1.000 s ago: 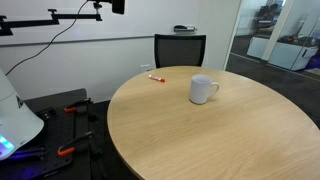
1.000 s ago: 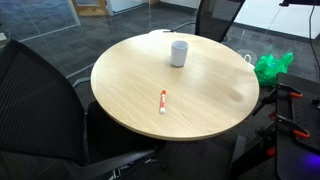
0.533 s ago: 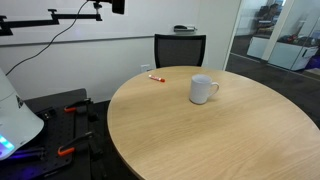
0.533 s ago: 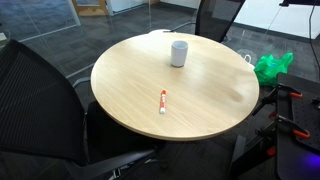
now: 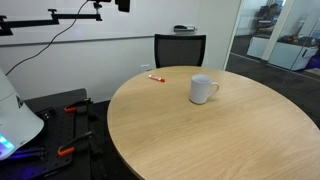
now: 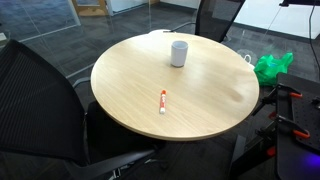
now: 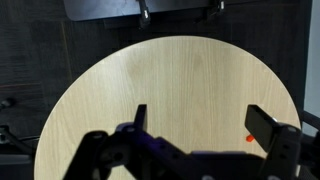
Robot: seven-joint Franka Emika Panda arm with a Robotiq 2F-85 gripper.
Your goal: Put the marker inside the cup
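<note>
Gripper hangs high above the table, fingers wide and empty — likely a start pose; marker lies well apart from cup.

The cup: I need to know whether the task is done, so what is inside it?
Nothing shows above the rim of the cup; its depth is hidden by its own wall. The marker lies on the table, apart from it.
</note>
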